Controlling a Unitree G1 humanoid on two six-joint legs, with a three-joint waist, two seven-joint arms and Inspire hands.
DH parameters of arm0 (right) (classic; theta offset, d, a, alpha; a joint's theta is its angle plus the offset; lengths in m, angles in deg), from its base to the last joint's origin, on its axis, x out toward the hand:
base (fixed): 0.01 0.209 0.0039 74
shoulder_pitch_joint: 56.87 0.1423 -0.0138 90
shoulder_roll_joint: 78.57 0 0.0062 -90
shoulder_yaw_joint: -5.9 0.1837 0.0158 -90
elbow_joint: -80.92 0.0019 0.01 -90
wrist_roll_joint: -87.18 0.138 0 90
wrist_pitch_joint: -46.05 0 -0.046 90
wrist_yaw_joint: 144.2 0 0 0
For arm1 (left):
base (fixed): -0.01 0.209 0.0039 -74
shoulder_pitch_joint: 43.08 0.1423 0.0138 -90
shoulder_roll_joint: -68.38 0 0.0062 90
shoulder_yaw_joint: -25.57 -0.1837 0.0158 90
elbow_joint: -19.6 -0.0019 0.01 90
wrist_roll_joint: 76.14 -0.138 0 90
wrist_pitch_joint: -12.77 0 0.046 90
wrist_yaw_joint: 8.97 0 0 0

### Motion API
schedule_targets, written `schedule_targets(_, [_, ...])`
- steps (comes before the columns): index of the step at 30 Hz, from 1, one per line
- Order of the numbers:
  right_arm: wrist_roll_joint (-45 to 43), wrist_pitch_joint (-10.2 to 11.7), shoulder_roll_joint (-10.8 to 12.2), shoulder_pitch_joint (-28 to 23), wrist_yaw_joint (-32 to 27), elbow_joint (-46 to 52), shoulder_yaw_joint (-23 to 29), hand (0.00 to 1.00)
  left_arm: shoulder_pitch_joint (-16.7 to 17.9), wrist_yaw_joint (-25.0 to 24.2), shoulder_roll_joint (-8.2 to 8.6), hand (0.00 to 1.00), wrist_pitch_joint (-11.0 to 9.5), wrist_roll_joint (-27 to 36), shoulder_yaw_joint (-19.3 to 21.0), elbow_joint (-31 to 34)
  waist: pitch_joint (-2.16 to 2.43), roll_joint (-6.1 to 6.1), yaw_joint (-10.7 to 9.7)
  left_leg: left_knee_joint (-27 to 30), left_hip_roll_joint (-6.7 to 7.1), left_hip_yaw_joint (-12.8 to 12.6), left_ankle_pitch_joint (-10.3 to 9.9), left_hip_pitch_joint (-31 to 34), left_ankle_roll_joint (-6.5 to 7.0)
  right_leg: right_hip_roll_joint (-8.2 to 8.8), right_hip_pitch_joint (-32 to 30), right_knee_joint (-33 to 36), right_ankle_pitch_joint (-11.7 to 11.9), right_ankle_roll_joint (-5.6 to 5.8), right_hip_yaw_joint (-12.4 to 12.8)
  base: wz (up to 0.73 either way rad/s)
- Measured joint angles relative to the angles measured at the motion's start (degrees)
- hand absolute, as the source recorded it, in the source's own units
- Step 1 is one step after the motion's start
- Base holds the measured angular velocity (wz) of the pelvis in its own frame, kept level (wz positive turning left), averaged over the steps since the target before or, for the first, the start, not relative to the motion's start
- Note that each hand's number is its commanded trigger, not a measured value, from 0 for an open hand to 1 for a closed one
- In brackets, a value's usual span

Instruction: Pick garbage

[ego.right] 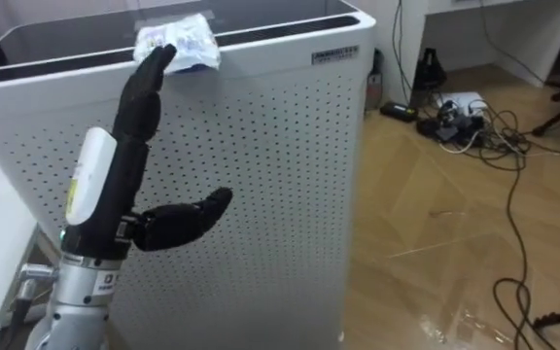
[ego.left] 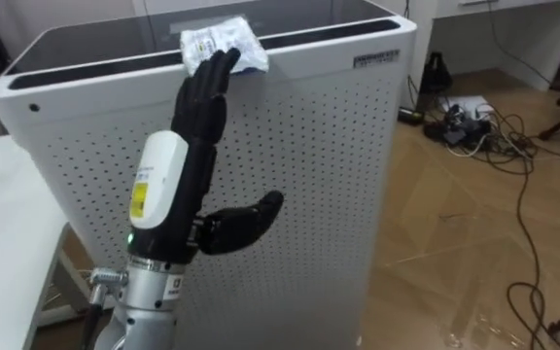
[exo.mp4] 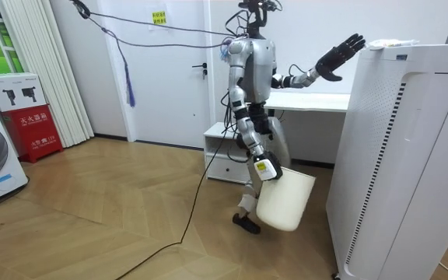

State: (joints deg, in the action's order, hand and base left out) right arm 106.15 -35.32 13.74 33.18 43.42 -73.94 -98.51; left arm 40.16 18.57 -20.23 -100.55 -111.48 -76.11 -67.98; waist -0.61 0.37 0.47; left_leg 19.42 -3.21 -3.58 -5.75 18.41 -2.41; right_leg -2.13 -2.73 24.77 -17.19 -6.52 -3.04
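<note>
Robot stood by a white perforated appliance w/ its left hand raised vs. the front panel, fingers straight, thumb out to the side, holding nothing. Fingertips were still short of the crumpled white wrapper on the appliance's top front edge. Right hand hung low holding a white bin.
</note>
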Motion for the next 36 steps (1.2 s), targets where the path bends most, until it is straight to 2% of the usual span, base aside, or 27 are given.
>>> schedule_targets(1, [-0.5,0.0,0.0,-0.1,0.0,0.1,0.0,1.00,0.2,0.5,-0.09,0.00,-0.1,-1.5,0.3,1.1,0.35,-0.20,0.0,-1.9,0.20,0.7,3.5,-0.7,0.46,-0.03,0.8,-0.1,-0.8,0.29,0.0,-0.17])
schedule_targets(2, [-1.0,-0.1,-0.1,-0.2,-0.1,0.2,0.0,1.00,0.2,1.0,-0.13,0.00,-0.2,-2.9,0.3,1.8,0.46,0.01,0.0,-2.6,1.07,1.0,5.5,-2.1,1.14,0.49,1.9,-0.3,-1.6,0.88,0.1,-0.11])
schedule_targets(4, [-1.0,-0.2,-0.4,-0.7,-0.4,0.6,0.0,1.00,0.5,1.3,-0.39,0.00,-0.4,-5.2,0.3,2.8,0.40,0.57,0.1,-1.9,2.27,0.8,6.6,-3.7,2.39,1.78,3.9,-1.7,-2.4,1.84,-0.3,-0.11])
schedule_targets(5, [-1.1,-0.1,-0.6,-0.7,-0.5,1.0,0.0,1.00,0.5,1.9,-0.78,0.00,-0.4,-6.5,0.3,3.6,0.46,0.69,0.2,-0.9,3.07,0.5,5.4,-4.1,2.81,2.76,4.9,-2.5,-2.8,2.47,-0.5,-0.15])
schedule_targets(6, [-1.3,-0.1,-0.7,-0.7,-0.5,1.3,0.0,1.00,0.5,2.1,-0.92,0.00,-0.4,-6.9,0.3,4.1,0.43,0.61,0.4,-0.1,3.28,0.5,4.6,-4.1,2.97,3.10,5.3,-2.7,-3.0,2.78,-0.6,-0.15])
schedule_targets(8, [-1.8,-0.1,-0.4,-0.8,-0.5,1.6,0.0,1.00,0.3,2.0,-1.09,0.00,-0.3,-7.0,0.3,5.6,0.40,0.15,0.4,3.9,4.06,0.5,1.0,-3.9,3.66,4.27,7.0,-2.9,-3.6,3.88,-1.0,-0.11])
schedule_targets(11, [-1.6,-0.1,0.2,-0.8,-0.3,1.7,-0.3,1.00,-0.6,1.7,-1.64,0.00,-0.4,-7.1,0.3,7.8,0.21,-0.37,0.4,7.5,5.02,0.4,-2.4,-3.9,4.68,5.50,8.7,-2.3,-4.3,5.14,-1.9,-0.02])
schedule_targets(12, [-1.6,-0.1,0.2,-0.7,-0.3,1.7,-0.5,1.00,-1.0,1.7,-1.68,0.00,-0.4,-7.1,0.3,7.8,0.12,-0.58,0.4,8.1,5.21,0.3,-2.9,-4.1,4.89,5.83,8.6,-1.3,-4.4,5.36,-1.9,0.00])
schedule_targets(14, [-1.6,-0.1,0.2,-0.6,-0.4,2.1,-0.6,1.00,-1.0,1.8,-1.84,0.00,-2.2,-8.3,0.1,8.5,-0.05,-1.06,0.4,8.1,6.28,-1.0,-4.8,-5.7,6.15,7.91,7.6,4.4,-5.0,6.43,-3.2,0.00])
schedule_targets(15, [-1.7,-0.2,0.1,-0.5,-0.5,2.3,-0.6,1.00,-1.0,1.8,-1.86,0.00,-2.5,-8.9,0.1,8.7,-0.20,-1.31,0.5,7.9,6.57,-1.0,-5.5,-6.2,6.21,8.45,6.8,7.0,-5.0,6.45,-3.6,0.07])
schedule_targets(16, [-2.0,-0.2,0.0,-0.5,-0.6,3.0,-0.5,1.00,-1.3,1.8,-1.83,0.00,-3.1,-10.3,0.1,8.9,-0.38,-1.63,0.4,7.9,7.36,-1.2,-6.2,-6.6,6.88,9.95,4.9,12.6,-4.6,7.16,-4.3,0.12])
schedule_targets(17, [-2.0,-0.2,0.1,-0.6,-0.7,3.1,-0.5,1.00,-1.4,1.7,-1.83,0.00,-3.6,-11.7,0.1,9.0,-0.41,-1.71,0.2,7.8,8.18,-1.2,-6.9,-7.5,7.61,11.37,2.9,17.3,-3.5,8.96,-4.9,0.14])
schedule_targets(18, [-2.0,-0.2,0.1,-0.6,-0.7,3.1,-0.6,1.00,-1.5,1.7,-1.83,0.00,-3.8,-12.2,-0.1,9.1,-0.38,-1.83,0.2,7.7,8.43,-1.2,-7.2,-7.8,7.88,11.89,2.1,19.2,-2.8,9.99,-4.9,0.05])
schedule_targets(19, [-2.0,-0.2,0.1,-0.6,-0.7,3.2,-0.6,1.00,-1.5,1.7,-1.85,0.00,-3.9,-13.2,-0.3,10.0,-0.41,-2.54,0.3,7.7,8.46,-0.9,-7.7,-8.4,8.28,11.89,0.7,22.1,-0.9,10.73,-4.9,-0.06])
schedule_targets(20, [-2.0,-0.2,0.0,-0.6,-0.5,3.2,-0.6,1.00,-1.5,2.0,-1.91,0.00,-4.1,-13.7,-0.5,11.0,-0.38,-3.86,0.4,7.1,8.22,0.4,-7.9,-8.8,8.38,11.55,-0.6,22.1,-2.3,10.86,-4.6,-0.10])
schedule_targets(21, [-2.0,-0.2,0.0,-0.5,-0.3,3.3,-0.6,1.00,-1.6,2.3,-2.02,0.00,-4.1,-13.7,-0.7,11.5,-0.46,-4.38,0.4,6.5,8.03,0.7,-7.7,-9.0,8.29,11.42,-1.7,21.0,-3.6,10.73,-4.9,-0.05])
schedule_targets(22, [-2.1,-0.2,0.1,-0.5,0.6,3.5,-0.7,1.00,-1.7,2.9,-2.24,0.00,-4.3,-13.7,-1.0,12.4,-0.55,-4.50,0.4,5.4,7.87,1.2,-6.9,-9.1,8.22,11.36,-4.2,16.9,-4.9,10.65,-4.8,0.13])
schedule_targets(23, [-2.1,-0.2,0.2,-0.6,1.4,3.6,-1.0,1.00,-1.9,3.4,-2.48,0.00,-4.6,-13.6,-1.2,12.9,-0.68,-4.26,0.4,5.1,7.91,1.9,-6.7,-9.2,8.08,11.39,-5.3,10.0,-4.3,10.67,-4.1,0.22])
schedule_targets(24, [-2.1,-0.2,0.2,-0.6,1.5,3.6,-1.3,1.00,-1.9,3.4,-2.65,0.00,-4.6,-13.6,-1.2,13.1,-0.67,-3.76,0.3,5.1,8.06,2.0,-6.6,-9.2,8.03,11.58,-5.4,5.9,-2.7,10.71,-3.5,0.41])
schedule_targets(25, [-2.4,-0.2,0.3,-0.6,1.8,3.5,-1.3,1.00,-1.6,3.4,-2.76,0.00,-4.7,-13.6,-1.3,13.3,-0.79,-3.50,0.0,5.1,8.03,3.0,-6.7,-9.4,7.54,11.46,-5.4,3.9,1.6,10.40,-3.5,0.34])
schedule_targets(26, [-3.7,-0.4,0.4,-0.6,2.1,3.4,-1.3,1.00,-1.6,3.4,-2.99,0.00,-4.9,-13.6,-1.1,13.5,-0.73,-3.31,0.3,4.3,7.71,4.0,-6.4,-9.7,6.83,10.58,-4.4,1.7,2.0,9.85,-4.2,0.31])
schedule_targets(29, [-5.7,-0.7,0.4,-0.1,2.8,3.6,-1.1,1.00,-1.6,3.4,-3.78,0.00,-6.0,-13.7,-1.1,13.6,-0.64,-3.12,1.5,1.7,7.24,4.9,-5.2,-10.3,5.86,9.70,-3.7,-0.3,2.5,9.11,-5.6,0.16])
schedule_targets(31, [-6.0,-1.0,0.5,0.6,3.3,3.6,-1.1,1.00,-1.2,3.4,-4.05,0.00,-6.0,-13.7,-1.2,14.6,-0.63,-2.70,1.6,1.0,6.96,5.9,-4.6,-10.5,5.35,9.22,-3.2,-1.5,2.9,8.60,-6.4,0.19])
schedule_targets(35, [-6.1,-1.2,0.5,1.3,4.2,3.5,-1.1,1.00,-0.5,3.0,-4.59,0.00,-6.0,-13.8,-1.2,16.9,-0.13,-1.42,1.5,0.0,6.28,7.9,-4.0,-11.2,4.44,8.37,-1.0,-4.3,3.4,7.73,-8.2,0.20])
schedule_targets(36, [-6.1,-1.2,0.5,1.3,4.3,3.5,-1.1,1.00,-0.5,2.9,-4.67,0.00,-6.0,-13.8,-1.2,17.3,-0.09,-1.41,1.6,-0.1,6.12,8.0,-4.0,-11.3,4.38,7.99,-0.7,-4.7,3.5,7.62,-8.2,0.09])
